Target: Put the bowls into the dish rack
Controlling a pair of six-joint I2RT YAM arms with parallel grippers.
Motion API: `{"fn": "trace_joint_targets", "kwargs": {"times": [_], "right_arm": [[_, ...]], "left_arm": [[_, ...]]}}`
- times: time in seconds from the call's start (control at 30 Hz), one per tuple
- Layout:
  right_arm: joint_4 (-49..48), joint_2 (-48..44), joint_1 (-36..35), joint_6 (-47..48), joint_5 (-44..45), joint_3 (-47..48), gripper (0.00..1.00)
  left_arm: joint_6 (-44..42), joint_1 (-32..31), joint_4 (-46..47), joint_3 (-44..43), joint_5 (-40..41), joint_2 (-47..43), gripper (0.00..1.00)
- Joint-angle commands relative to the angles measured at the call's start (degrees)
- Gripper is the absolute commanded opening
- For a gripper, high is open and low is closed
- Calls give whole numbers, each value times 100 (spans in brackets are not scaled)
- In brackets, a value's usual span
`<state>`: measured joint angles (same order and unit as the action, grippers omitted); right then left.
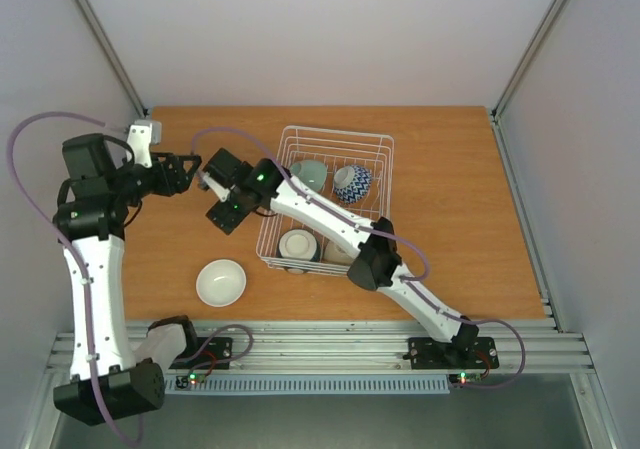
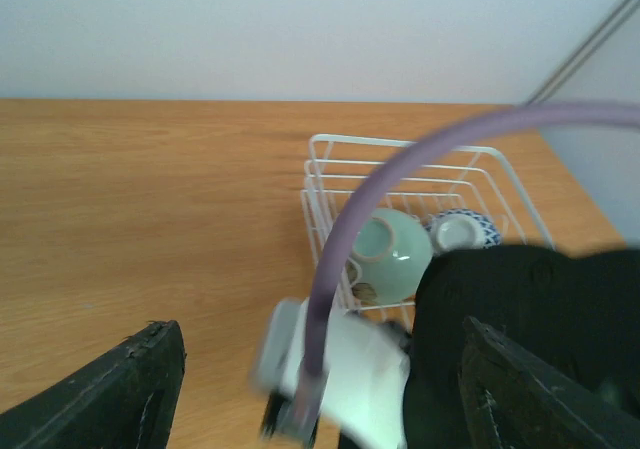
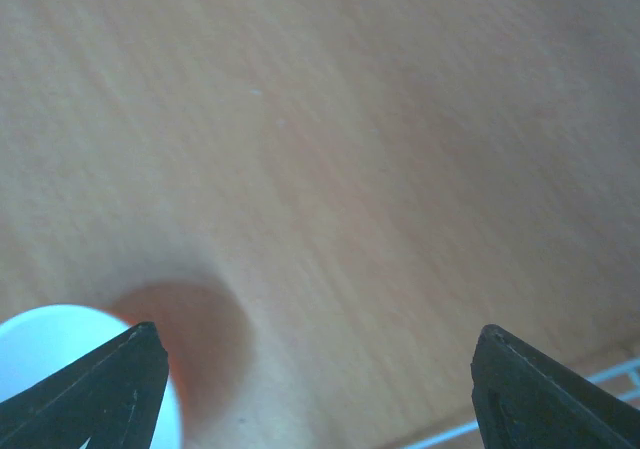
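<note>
Dish rack sits mid-table, toward the far side. Inside it: green bowl and blue-patterned bowl on the far side, another bowl in the near-left corner. White bowl lies loose on the table, near-left of the rack, upright. The right gripper hovers just left of the rack, far of the white bowl, jaws wide and empty; the wrist view shows bare wood between them. The left gripper is left of it, jaws wide, holding nothing.
</note>
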<state>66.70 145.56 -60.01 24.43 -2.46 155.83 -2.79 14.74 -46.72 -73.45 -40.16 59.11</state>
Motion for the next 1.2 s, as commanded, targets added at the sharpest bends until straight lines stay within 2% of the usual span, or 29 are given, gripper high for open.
{"fn": "trace_joint_targets", "kwargs": {"times": [0.0, 0.07, 0.2, 0.3, 0.6, 0.83, 0.9, 1.07, 1.17], "right_arm": [[217, -225, 279, -69, -99, -80, 82], [196, -379, 279, -53, -43, -358, 82], [-259, -960, 222, -61, -156, -1584, 79], [-574, -1376, -22, -23, 21, -2452, 78], [-789, -1626, -562, -175, 133, -3199, 78], [-1042, -1315, -565, -289, -32, -3466, 78], [-1075, -1209, -565, -324, -160, -3378, 74], [-1089, -998, -580, -401, -474, -3216, 54], [-1019, -831, -632, -388, -458, -3109, 51]], "left_arm": [[-373, 11, 76, -101, 1121, -306, 75], [-413, 241, 276, -77, 1602, -287, 75], [-171, 954, 557, -178, 1408, 147, 76], [5, 1186, 779, -193, 1315, 546, 76], [175, 1333, 1278, -148, 1591, 1048, 76], [441, 1759, 1395, 29, 1186, 951, 76], [409, 1800, 1391, 102, 1156, 862, 76], [327, 1859, 1310, 162, 1063, 740, 77], [335, 1860, 1313, 210, 962, 686, 77]]}}
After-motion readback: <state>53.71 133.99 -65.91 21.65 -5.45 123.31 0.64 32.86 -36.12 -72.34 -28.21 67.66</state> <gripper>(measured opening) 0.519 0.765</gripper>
